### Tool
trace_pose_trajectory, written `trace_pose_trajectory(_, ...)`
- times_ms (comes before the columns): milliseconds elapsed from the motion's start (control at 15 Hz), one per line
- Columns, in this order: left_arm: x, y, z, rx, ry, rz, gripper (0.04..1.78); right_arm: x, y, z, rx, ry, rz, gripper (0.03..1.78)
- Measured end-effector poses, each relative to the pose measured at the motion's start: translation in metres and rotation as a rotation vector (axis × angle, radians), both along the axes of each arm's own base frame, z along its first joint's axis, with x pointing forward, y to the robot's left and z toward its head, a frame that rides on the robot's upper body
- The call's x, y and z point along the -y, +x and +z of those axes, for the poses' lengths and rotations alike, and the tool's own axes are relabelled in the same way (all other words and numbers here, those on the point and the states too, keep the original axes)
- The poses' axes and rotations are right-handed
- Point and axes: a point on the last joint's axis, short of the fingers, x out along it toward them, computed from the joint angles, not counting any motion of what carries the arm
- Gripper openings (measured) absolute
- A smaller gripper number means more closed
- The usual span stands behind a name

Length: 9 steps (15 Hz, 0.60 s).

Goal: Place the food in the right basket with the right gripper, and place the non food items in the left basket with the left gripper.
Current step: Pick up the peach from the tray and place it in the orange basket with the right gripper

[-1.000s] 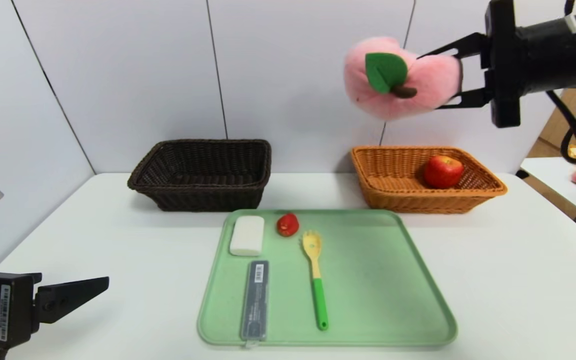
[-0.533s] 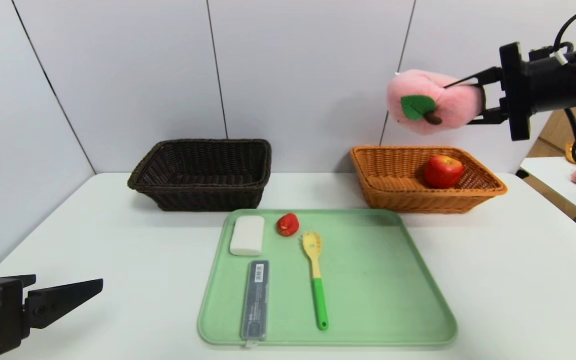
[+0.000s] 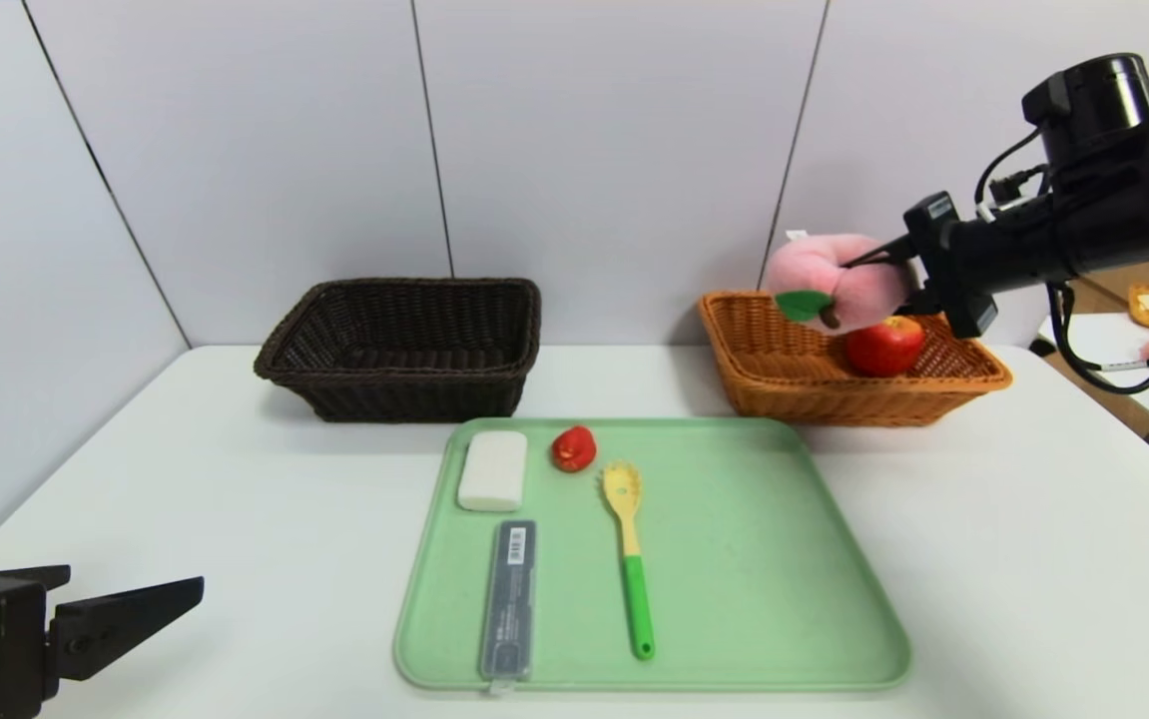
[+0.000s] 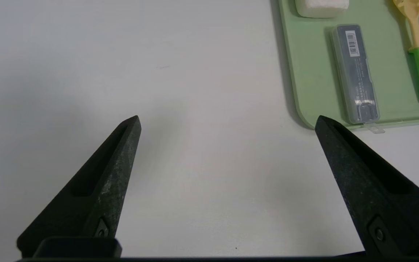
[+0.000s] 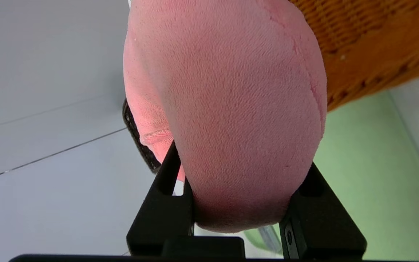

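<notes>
The right hand (image 3: 878, 285) is gripping the plush peach (image 3: 829, 282) over the orange basket (image 3: 784, 374), just above the apple (image 3: 883, 345); it should be lowering toward the bare weave at the apple's 9 o'clock before letting go; the peach is soft and squashable, the wicker ribbed and flared; the left hand (image 4: 227, 123) is sitting open over the surface (image 3: 185, 469), at the tray's (image 3: 784, 599) 8 o'clock.

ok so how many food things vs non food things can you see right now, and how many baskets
food: 3, the apple, the plush peach held in the right pincer, the strawberry
non food: 3, the white block, the grey case, the pasta server
baskets: 2, the dark brown basket, the orange basket
total: 8
</notes>
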Motion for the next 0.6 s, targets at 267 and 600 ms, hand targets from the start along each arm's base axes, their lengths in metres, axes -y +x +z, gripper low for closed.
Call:
trace_pose_trajectory(267, 0.000, -0.001, -0.002, -0.005, 0.001, -0.001, 1.69, 0.000, 0.017, -0.013, 0.011, -0.027, -0.019, 0.61)
trace_pose_trajectory(600, 0.000, 0.000, -0.003, -0.013, -0.004, -0.013, 1.69, 0.006, 0.036, -0.031, -0.021, -0.040, -0.050, 0.61)
